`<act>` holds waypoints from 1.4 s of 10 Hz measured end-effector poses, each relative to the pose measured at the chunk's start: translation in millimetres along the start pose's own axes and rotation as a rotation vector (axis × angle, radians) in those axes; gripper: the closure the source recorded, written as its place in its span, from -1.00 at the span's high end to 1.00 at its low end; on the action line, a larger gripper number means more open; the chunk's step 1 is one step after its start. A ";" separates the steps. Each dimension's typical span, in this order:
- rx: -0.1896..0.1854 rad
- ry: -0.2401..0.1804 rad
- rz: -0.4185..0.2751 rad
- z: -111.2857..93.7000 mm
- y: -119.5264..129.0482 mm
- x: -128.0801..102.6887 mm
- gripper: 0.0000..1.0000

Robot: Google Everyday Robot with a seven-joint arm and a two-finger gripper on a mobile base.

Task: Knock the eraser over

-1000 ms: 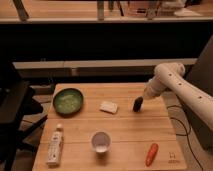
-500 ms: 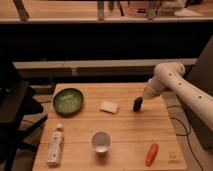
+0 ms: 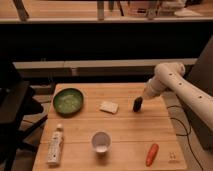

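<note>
A small black oblong shape is at the end of my arm, in the air above the wooden table [image 3: 125, 125], right of centre towards the back. My gripper [image 3: 144, 96] is at the end of the white arm that comes in from the right. The fingers are hidden against the arm's end.
A pale flat pad [image 3: 109, 106] lies left of the eraser. A green bowl [image 3: 68, 100] is at the back left. A white cup [image 3: 101, 141] stands near the front middle, a white bottle [image 3: 55, 145] lies front left, a carrot [image 3: 152, 154] front right.
</note>
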 end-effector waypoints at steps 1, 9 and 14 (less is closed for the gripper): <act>0.002 -0.009 -0.007 3.2 -2.4 -0.4 -0.98; 0.009 -0.027 -0.023 5.8 -9.9 -1.6 -0.98; 0.004 -0.034 -0.033 5.4 -9.5 -1.3 -0.98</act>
